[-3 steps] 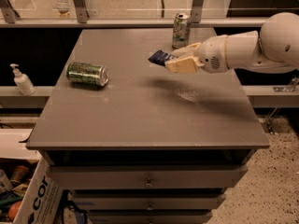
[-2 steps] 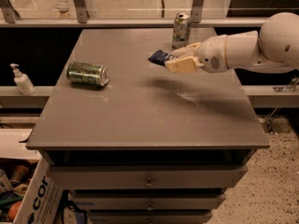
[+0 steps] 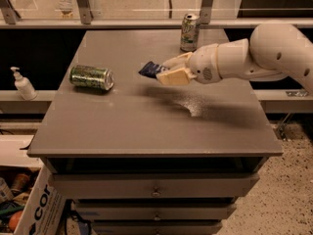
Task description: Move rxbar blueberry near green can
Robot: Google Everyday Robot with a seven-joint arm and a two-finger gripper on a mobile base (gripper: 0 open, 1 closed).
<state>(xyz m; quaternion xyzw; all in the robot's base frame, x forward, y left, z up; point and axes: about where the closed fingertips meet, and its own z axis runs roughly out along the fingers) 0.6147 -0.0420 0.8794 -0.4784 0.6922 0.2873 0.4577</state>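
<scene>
The green can (image 3: 91, 77) lies on its side at the left of the grey table (image 3: 146, 126), its silver end facing right. My gripper (image 3: 168, 70) reaches in from the right on a white arm and is shut on the rxbar blueberry (image 3: 152, 69), a small dark-blue wrapper with white markings. The bar sticks out to the left of the fingers and is held a little above the table's middle, to the right of the green can with a gap between them.
A paler silver-white and green can (image 3: 189, 31) stands upright at the table's back edge, behind the gripper. A white pump bottle (image 3: 22, 83) stands on a lower ledge to the left. Drawers sit below the table; a cardboard box (image 3: 29, 204) is at bottom left.
The gripper with the bar has shifted slightly left toward the green can. The cans have not moved.
</scene>
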